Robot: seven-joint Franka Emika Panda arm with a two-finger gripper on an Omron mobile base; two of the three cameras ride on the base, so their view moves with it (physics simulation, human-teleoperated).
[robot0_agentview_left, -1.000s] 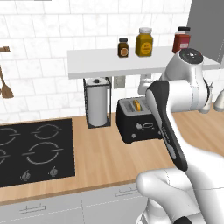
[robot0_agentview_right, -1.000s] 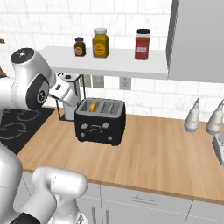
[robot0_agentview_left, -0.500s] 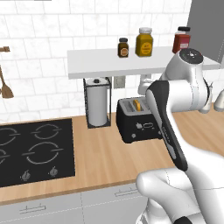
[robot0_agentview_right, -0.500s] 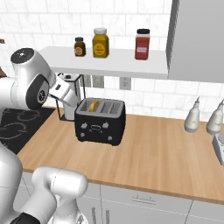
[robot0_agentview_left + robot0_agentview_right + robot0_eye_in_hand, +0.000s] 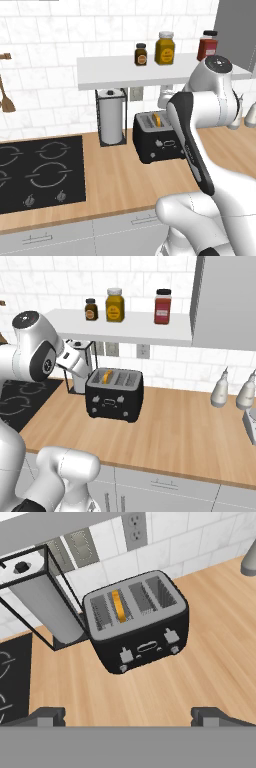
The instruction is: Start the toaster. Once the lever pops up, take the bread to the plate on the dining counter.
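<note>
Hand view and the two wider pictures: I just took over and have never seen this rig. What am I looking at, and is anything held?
A white robot arm with a two-finger gripper stands at a light-wood wall counter. The two wide pictures come from cameras on its base, behind it to its left and right. The third looks along the gripper, whose dark fingertips rise at the bottom, set wide apart and holding nothing. Below it sits the glossy black toaster, with an orange-edged bread slice in one slot. Beside it stand a wire-framed white paper-towel roll and a black cooktop. Three jars stand on the white shelf above.
</note>
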